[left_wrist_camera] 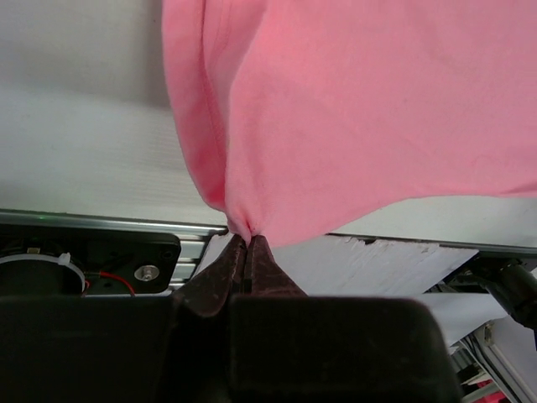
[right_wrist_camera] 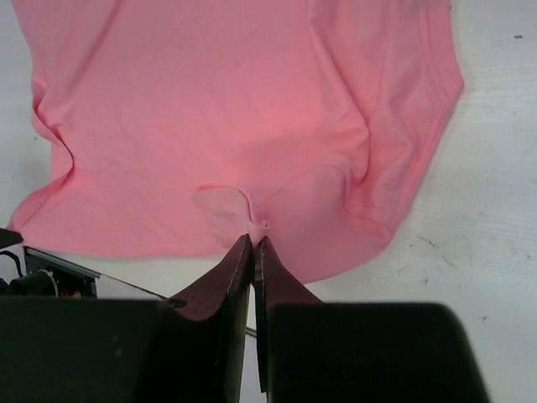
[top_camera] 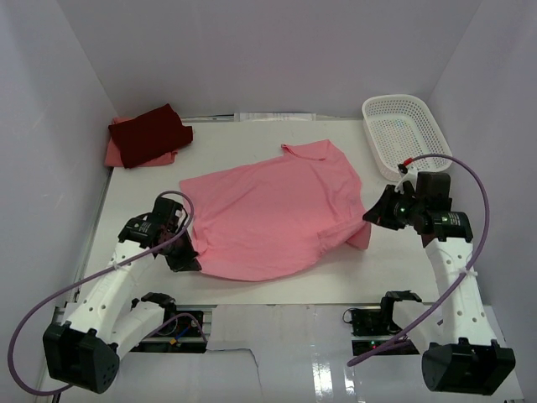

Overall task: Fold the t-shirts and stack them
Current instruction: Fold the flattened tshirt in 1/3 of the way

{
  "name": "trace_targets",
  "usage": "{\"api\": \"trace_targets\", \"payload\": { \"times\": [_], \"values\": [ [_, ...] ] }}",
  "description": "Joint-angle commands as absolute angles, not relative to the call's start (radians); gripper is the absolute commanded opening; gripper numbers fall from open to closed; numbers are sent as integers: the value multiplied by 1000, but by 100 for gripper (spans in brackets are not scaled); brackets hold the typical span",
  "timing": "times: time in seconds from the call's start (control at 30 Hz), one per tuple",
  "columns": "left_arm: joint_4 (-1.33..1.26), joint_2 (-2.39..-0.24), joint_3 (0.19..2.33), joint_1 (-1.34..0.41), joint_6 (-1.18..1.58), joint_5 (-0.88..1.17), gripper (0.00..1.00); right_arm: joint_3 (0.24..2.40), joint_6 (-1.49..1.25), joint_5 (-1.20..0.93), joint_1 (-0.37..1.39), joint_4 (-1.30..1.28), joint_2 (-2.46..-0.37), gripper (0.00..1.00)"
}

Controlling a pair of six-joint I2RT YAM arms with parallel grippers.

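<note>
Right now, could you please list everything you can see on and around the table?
pink t-shirt: one, light pink, spread out mid-table
maroon t-shirt: one, dark red, folded, far left corner
salmon t-shirt: one, salmon pink, under the maroon t-shirt
basket: one, white mesh, far right corner
table: one, white
left gripper: one, black, shut on the pink t-shirt
right gripper: one, black, shut on the pink t-shirt

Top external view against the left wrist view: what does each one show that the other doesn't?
Only the top view shows the dark red t-shirt lying on a salmon t-shirt at the far left, the white basket and the right gripper. Only the left wrist view shows, close up, the left gripper pinched shut on a cloth edge. Both show the light pink t-shirt.
</note>
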State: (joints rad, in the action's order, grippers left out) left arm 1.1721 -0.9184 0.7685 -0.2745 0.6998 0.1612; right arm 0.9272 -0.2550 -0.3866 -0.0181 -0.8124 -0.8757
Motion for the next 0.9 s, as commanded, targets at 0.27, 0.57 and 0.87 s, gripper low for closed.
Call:
{"api": "trace_targets", "payload": {
  "times": [0.27, 0.57, 0.87],
  "values": [
    [988, -1037, 859, -245, 768, 123, 0, 1068, -258, -468, -15, -543, -1098, 8],
    [916, -1083, 851, -100, 750, 110, 0, 1126, -253, -543, -15, -431, -1269, 8],
    [819, -1140, 749, 38, 730, 176, 0, 1203, -247, -578, -9, -364, -1416, 8]
  ]
}}
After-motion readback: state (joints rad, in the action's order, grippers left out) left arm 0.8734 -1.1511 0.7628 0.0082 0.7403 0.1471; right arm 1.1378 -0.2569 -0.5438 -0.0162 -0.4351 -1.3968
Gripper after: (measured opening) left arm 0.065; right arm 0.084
